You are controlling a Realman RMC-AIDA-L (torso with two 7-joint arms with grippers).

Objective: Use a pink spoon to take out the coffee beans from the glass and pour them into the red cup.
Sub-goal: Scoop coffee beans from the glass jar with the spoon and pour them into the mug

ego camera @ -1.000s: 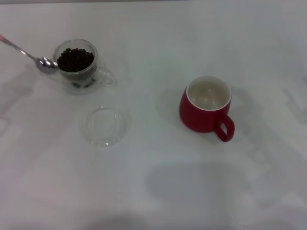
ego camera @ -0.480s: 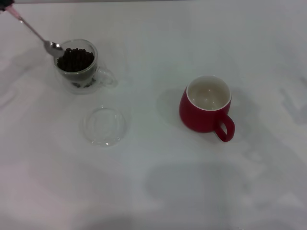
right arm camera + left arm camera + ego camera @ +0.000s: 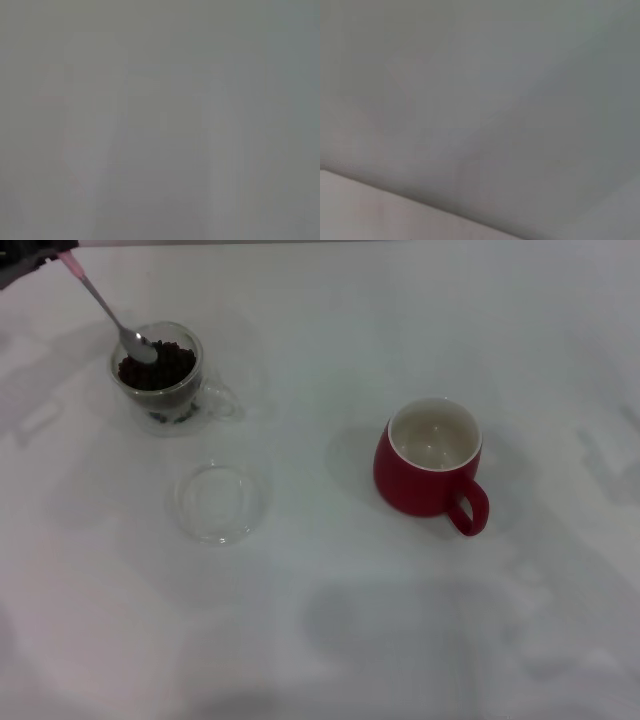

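In the head view the glass (image 3: 160,380) stands at the far left of the white table, filled with dark coffee beans (image 3: 165,368). The pink spoon (image 3: 105,308) slants down from the upper left corner, and its metal bowl rests on the beans inside the glass. My left gripper (image 3: 40,258) shows only as a dark edge in that corner, shut on the spoon's pink handle end. The red cup (image 3: 428,468) stands right of centre with an empty white inside and its handle toward me. My right gripper is out of view. Both wrist views show only grey blur.
A flat clear round dish (image 3: 218,502) lies on the table (image 3: 330,640) in front of the glass, between it and me. The glass's clear handle points toward the red cup.
The spoon has come down from beside the glass's left wall, swung steeper, and its bowl has moved right, over the rim and down onto the beans. The left gripper has come into view.
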